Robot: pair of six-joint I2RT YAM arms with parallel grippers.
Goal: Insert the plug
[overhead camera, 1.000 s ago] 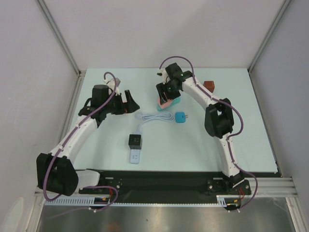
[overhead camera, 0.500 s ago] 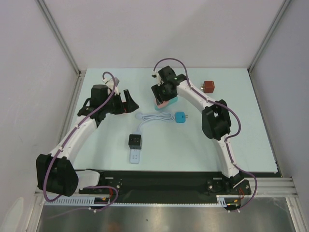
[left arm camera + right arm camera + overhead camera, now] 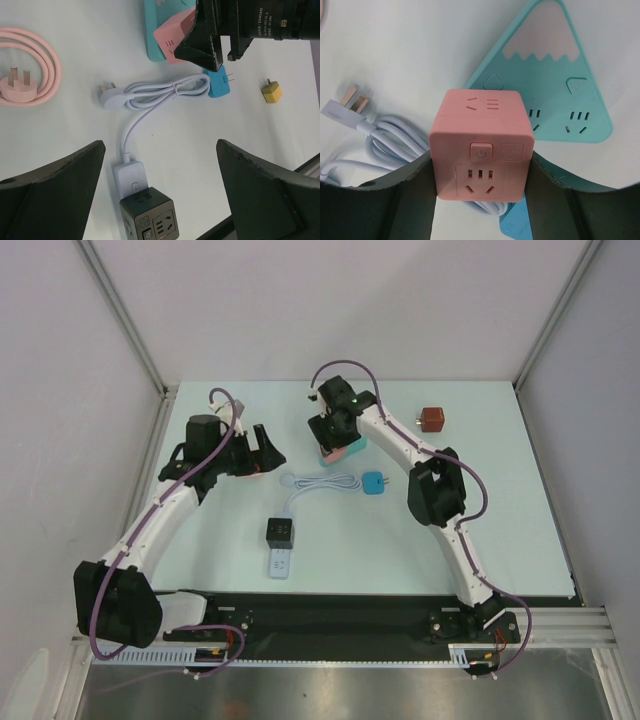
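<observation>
**Right jaws clamped on pink cube socket; white plug loose on worktop**

My right jaws are closed on the pink cube socket [image 3: 481, 145], one finger on each side face. Its three-pin outlet and power button face my right wrist camera. The cube sits at the edge of the teal triangular power strip [image 3: 560, 85]; can't tell if it's resting on the strip or lifted.

My left jaws are spread wide, holding nothing, above the worktop [image 3: 500, 520].

The white plug [image 3: 111, 97] lies flat on the worktop, prongs pointing toward the pink cable coil [image 3: 47, 55] and away from its own bundle. The white cable bundle [image 3: 167, 91] has its long axis running from that plug toward the blue adapter [image 3: 217, 84]. The cable's tail leads to a white block [image 3: 131, 175] joined to the black cube socket [image 3: 150, 220].

Pink plug [image 3: 17, 87] lies inside the pink coil. Yellow adapter [image 3: 272, 92] lies beyond the blue one. Red-brown cube [image 3: 433, 419] sits well apart, far right.
</observation>
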